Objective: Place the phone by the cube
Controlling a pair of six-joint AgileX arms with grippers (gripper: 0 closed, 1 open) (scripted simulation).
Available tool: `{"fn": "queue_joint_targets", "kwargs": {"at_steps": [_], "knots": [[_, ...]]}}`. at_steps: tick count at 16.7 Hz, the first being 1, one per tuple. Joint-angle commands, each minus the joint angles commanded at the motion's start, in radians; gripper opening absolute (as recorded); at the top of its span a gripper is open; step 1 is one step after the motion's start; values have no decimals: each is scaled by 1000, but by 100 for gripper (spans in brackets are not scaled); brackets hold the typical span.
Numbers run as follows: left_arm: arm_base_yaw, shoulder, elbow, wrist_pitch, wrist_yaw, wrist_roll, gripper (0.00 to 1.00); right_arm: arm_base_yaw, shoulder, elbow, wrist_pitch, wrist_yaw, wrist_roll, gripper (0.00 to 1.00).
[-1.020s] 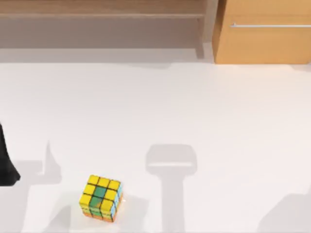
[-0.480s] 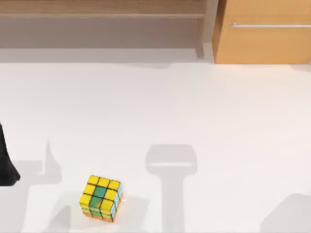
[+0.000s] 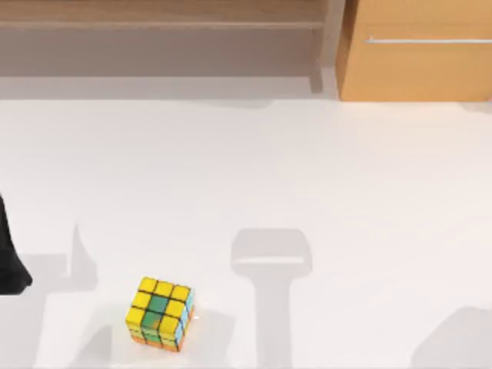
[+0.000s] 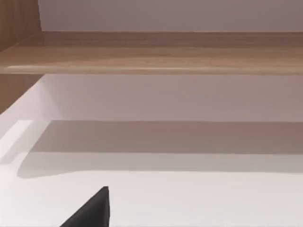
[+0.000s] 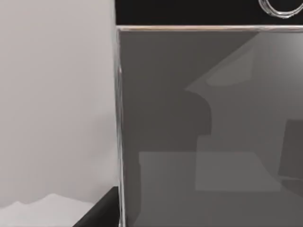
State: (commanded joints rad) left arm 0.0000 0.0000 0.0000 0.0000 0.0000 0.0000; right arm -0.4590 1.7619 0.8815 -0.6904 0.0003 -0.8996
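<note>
So from overhead, the cube [image 3: 160,314] sits on the white table [image 3: 307,177] down near the front edge, over on the left half. Yellow tiles mostly, with a green strip running across its top face, and orange and light-blue showing on the sides that face the front and right. It's standing square on the table with nothing touching it.

My left arm [image 3: 11,257] is just a dark shape poking in at the far left edge of the table, well apart from the cube. In the left wrist view there's a black fingertip [image 4: 92,210] low in the frame over bare white table, with a wooden shelf [image 4: 156,52] running across the back. Can't tell whether that gripper is apart or together.

The phone [image 5: 208,127] is right up against my right wrist camera — grey glossy screen with soft reflections, black bezel along one end and the ring of the round home button [image 5: 280,6] at that end. A black finger [image 5: 102,210] of my right gripper pokes in beside the phone's long edge, but I honestly can't tell if the fingers are clamped on it or not.

At the back of the table in the overhead view — the shelf unit and a wooden cabinet [image 3: 419,50] with a metal handle on the right.
</note>
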Motion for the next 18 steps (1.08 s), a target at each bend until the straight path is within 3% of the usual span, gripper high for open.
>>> {"fn": "queue_joint_targets", "kwargs": {"at_steps": [2, 18], "knots": [[0, 0, 0, 0, 0, 0, 100, 0, 0, 0, 0, 0, 0, 0], [0, 0, 0, 0, 0, 0, 100, 2, -63, 46, -103, -7, 6, 0]]}}
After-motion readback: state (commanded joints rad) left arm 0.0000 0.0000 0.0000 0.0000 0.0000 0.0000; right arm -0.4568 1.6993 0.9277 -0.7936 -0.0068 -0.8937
